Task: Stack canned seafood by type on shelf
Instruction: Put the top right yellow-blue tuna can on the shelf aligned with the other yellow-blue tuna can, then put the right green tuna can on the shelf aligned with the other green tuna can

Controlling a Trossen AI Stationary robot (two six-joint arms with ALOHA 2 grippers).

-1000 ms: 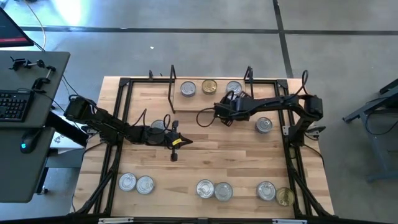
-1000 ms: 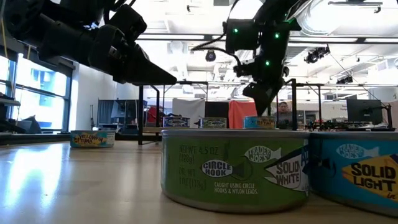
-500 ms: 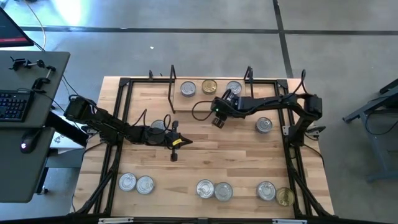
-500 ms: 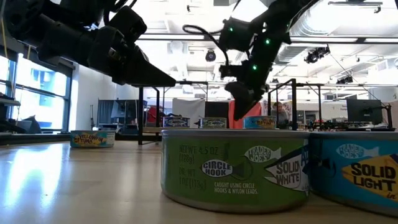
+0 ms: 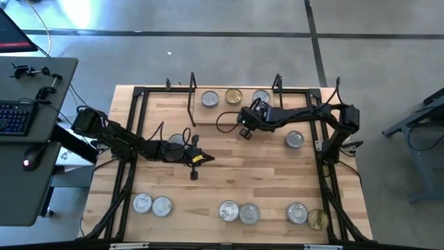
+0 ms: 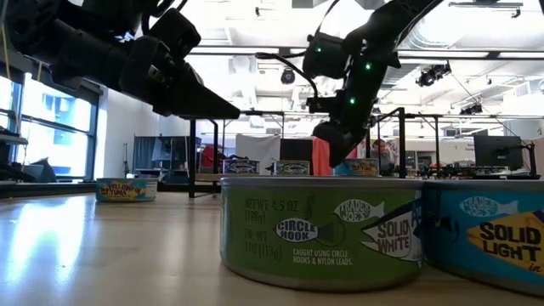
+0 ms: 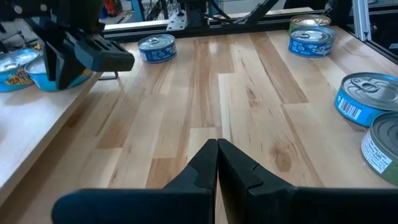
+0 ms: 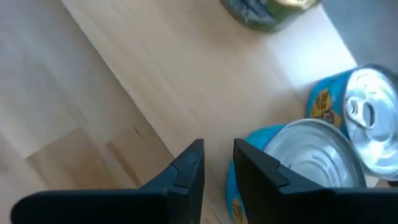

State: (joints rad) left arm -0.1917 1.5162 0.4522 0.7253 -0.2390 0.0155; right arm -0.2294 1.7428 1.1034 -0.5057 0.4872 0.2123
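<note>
The shelf (image 5: 220, 105) stands at the table's far side, with wire uprights at both ends. On it stand a silver-lidded tin (image 5: 209, 99), a gold-lidded tin (image 5: 233, 97) and two more silver-lidded tins (image 5: 261, 97). My right gripper (image 5: 243, 130) hangs just in front of the shelf, narrowly open and empty. Its wrist view shows its fingers (image 8: 219, 168) beside a blue silver-lidded tin (image 8: 305, 158), without touching it. My left gripper (image 5: 195, 167) is shut and empty above the table's middle left; its shut fingers show in its wrist view (image 7: 217, 165).
A lone tin (image 5: 294, 140) stands at the right. Several tins stand along the near edge, from the left pair (image 5: 152, 204) over the middle pair (image 5: 239, 211) to a gold-lidded one (image 5: 318, 220). A black frame (image 5: 136, 139) borders the tabletop.
My right gripper has gone a little toward the table's left edge and down, along the front of the shelf, and its wrist has turned. The tins have stayed where they were.
</note>
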